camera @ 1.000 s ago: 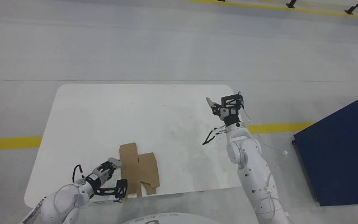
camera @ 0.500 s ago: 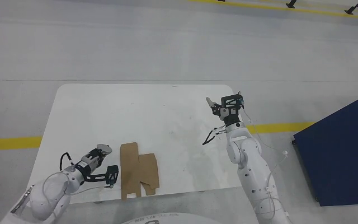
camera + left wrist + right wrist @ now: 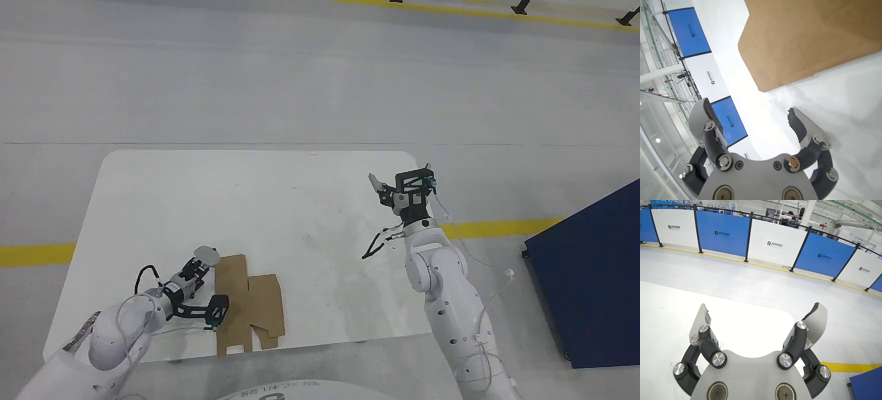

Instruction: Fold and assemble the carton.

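**A:** From above, where do we find the carton?

**B:** We see the carton (image 3: 248, 305) lying flat on the white table (image 3: 150, 200), close to the edge nearest the robot and toward its left side. It is a brown, unfolded blank with notched flaps at its near end.

**A:** And the two arms in that view?

**B:** The left gripper (image 3: 212, 283) sits just beside the carton's left edge, its jaws spread wide with nothing between them. The right gripper (image 3: 400, 181) is well apart from the carton, over the table's right side, and we see it spread and empty too. A yellow floor line (image 3: 30, 255) runs past the table, and a dark blue board (image 3: 600, 280) lies off to the robot's right.

**A:** What do we get from the left wrist?

**B:** The left gripper (image 3: 747, 106) gapes wide above bare table (image 3: 848, 98) and holds nothing. A corner of the carton (image 3: 800, 37) lies just ahead of the fingertips, with a strip of white table between them, so we see no contact. A crease runs across the cardboard.

**A:** And from the right wrist?

**B:** The right gripper (image 3: 760, 306) stands wide open, gripping nothing. It points over a rounded corner of the table (image 3: 668, 306) toward the grey floor and a fence of blue and white panels (image 3: 772, 243).
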Robot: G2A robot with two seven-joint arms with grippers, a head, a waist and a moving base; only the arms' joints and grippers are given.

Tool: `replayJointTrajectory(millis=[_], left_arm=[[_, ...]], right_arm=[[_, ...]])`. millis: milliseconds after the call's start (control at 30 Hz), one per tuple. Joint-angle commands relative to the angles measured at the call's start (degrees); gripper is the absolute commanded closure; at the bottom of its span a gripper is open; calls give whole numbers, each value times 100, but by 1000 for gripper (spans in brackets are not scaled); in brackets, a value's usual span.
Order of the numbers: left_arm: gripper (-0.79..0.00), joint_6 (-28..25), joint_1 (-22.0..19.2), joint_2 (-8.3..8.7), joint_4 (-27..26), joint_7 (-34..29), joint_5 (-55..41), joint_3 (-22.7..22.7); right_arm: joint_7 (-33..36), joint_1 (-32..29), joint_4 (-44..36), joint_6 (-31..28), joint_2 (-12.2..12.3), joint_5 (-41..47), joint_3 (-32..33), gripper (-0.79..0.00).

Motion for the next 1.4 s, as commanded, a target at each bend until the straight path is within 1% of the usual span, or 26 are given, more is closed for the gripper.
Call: replayJointTrajectory(millis=[0, 200, 333, 433, 600, 867, 967, 1100, 1233, 1367], left_arm=[[-785, 136, -109, -36, 94, 11, 92, 173], [-785, 239, -293, -110, 127, 136, 149, 486], [-785, 118, -354, -121, 102, 249, 207, 586], [-785, 135, -368, -125, 76, 350, 129, 602], [-785, 227, -300, -82, -5, 607, -39, 473], [-785, 384, -51, 22, -198, 1001, 2, 308], [-785, 547, 25, 55, -238, 1138, -132, 188], [-785, 695, 121, 111, -224, 1354, -293, -10], [-785, 785, 173, 164, -129, 1552, -304, -166], [-785, 836, 158, 195, -34, 1739, -304, -230]], right_arm=[[0, 0, 0, 0, 0, 0, 0, -785], [0, 0, 0, 0, 0, 0, 0, -785], [0, 0, 0, 0, 0, 0, 0, -785], [0, 0, 0, 0, 0, 0, 0, -785], [0, 0, 0, 0, 0, 0, 0, -785], [0, 0, 0, 0, 0, 0, 0, -785], [419, 194, 33, -424, 7, -125, -213, -785], [870, 493, 129, -736, -18, 216, -424, -785], [870, 493, 129, -736, -18, 216, -424, -785], [870, 493, 129, -736, -18, 216, -424, -785]])
